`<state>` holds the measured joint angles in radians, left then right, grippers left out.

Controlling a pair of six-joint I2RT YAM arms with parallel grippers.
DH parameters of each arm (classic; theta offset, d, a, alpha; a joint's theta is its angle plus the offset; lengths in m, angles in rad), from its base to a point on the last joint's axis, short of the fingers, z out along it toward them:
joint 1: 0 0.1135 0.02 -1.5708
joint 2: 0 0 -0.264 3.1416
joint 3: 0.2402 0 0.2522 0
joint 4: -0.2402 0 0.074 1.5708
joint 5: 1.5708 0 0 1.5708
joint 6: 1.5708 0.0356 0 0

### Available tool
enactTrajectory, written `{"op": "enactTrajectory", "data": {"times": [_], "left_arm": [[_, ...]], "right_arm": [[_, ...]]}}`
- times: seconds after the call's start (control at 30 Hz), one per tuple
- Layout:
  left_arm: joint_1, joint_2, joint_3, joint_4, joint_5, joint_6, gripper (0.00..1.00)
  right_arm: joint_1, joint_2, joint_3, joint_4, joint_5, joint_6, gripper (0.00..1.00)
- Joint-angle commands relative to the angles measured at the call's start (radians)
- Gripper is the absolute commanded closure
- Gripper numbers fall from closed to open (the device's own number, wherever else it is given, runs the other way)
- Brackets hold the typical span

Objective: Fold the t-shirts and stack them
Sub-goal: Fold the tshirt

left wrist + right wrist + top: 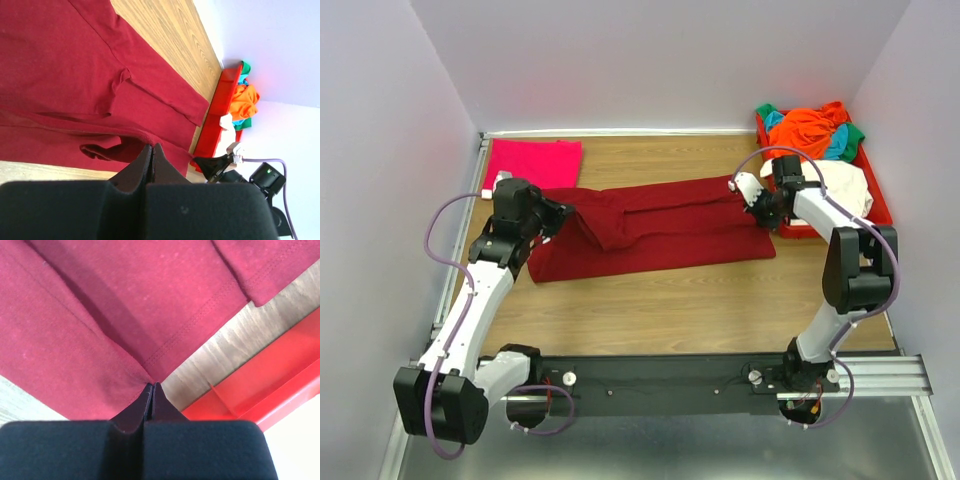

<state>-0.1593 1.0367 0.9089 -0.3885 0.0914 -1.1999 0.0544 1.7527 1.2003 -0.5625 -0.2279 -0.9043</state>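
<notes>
The counter (670, 300) is light wood grain, closed in by pale walls (670, 60) on the left, far and right sides. A black rail (670, 375) carrying both arm bases runs along the near edge.

A maroon shirt (660, 230) lies spread across the middle of the counter, long from left to right, with part of it folded over on itself. A pink shirt (533, 163) lies flat in the far left corner, just beyond the maroon one. A red tray (876, 200) sits against the right wall at the far right. It holds a heap made up of an orange shirt (810, 130), a cream shirt (845, 185), and bits of green and teal cloth.

Bare wood shows in a wide band between the maroon shirt and the rail, and in a narrower strip between that shirt and the far wall. The shirt's right end lies close to the tray's left wall, with only a thin wedge of wood between them.

The left fingers (142, 165) are clenched on a bunched fold at the maroon shirt's left end, and cloth is puckered just ahead of the tips. The right fingers (140, 407) are clenched on a hemmed corner at the shirt's right end, just beside the tray, with the fabric drawn to a point between them.
</notes>
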Motion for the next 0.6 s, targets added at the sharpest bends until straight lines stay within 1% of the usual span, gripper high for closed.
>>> {"op": "enactTrajectory", "data": {"times": [0.0,0.57], "left_arm": [[0.018,0.009,0.036,0.031,0.03,0.031,1.0],[0.043,0.054,0.028,0.062,0.044,0.043,1.0]], "right_arm": [[-0.01,0.034,0.045,0.029,0.025,0.033,0.99],[-0.01,0.085,0.091,0.029,0.018,0.05,0.99]]}}
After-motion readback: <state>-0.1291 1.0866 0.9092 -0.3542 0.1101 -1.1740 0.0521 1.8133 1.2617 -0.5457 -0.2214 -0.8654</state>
